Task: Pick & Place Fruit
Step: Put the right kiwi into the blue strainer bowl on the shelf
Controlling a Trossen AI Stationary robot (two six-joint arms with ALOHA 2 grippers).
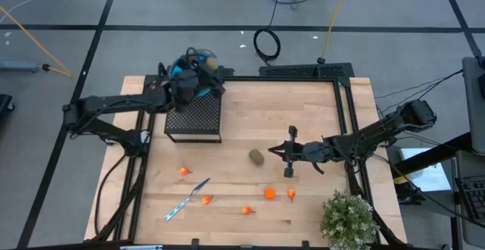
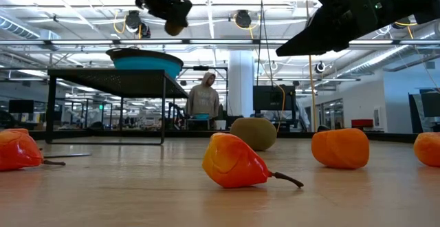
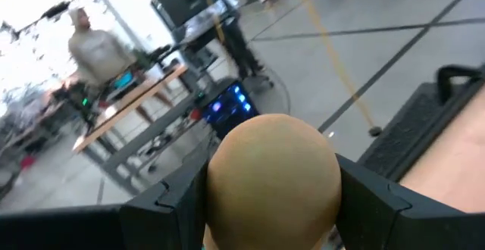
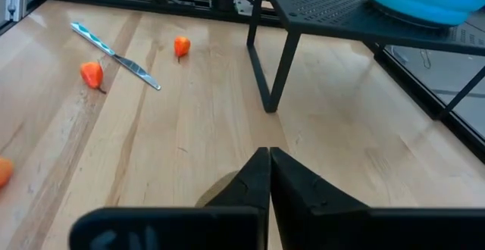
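No writing is legible; the left tool (image 3: 269,227) clenches a tan oval fruit (image 3: 271,176), while the right tool (image 4: 269,167) hangs pinched closed, holding nothing.

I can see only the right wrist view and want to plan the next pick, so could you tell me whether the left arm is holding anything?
Observer: Yes, the left tool is shut on a tan oval fruit.
Operator: Where is it?
Observer: Over the blue bowl on the black mesh stand.
Operator: Is any fruit near my tool?
Observer: An olive-brown oval lies on the table just ahead of the shut right tool.
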